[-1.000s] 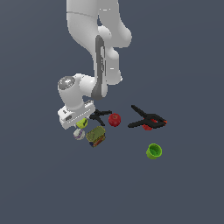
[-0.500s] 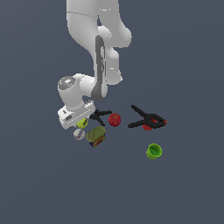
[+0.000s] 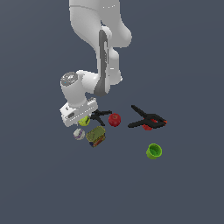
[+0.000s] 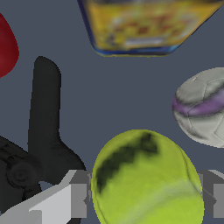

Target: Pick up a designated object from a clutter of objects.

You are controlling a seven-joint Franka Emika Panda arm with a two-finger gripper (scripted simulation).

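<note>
The yellow-green ball (image 3: 84, 121) is just off the dark floor at the exterior view's left end of the clutter. In the wrist view the ball (image 4: 148, 175) fills the gap between my grey fingers (image 4: 78, 199). Both pads rest against its sides. My gripper (image 3: 82, 118) has begun to rise with the ball and is shut on it. The ball looks to be a little above the floor.
A whitish ball with a purple stripe (image 3: 79, 134) (image 4: 203, 107) and an olive-brown can (image 3: 96, 136) (image 4: 144, 26) lie close by. A black clamp (image 3: 101, 114) (image 4: 43, 131) and a red apple (image 3: 114, 119) sit beside them. A second clamp (image 3: 146, 120) and a green cup (image 3: 153, 151) lie further to the exterior view's right.
</note>
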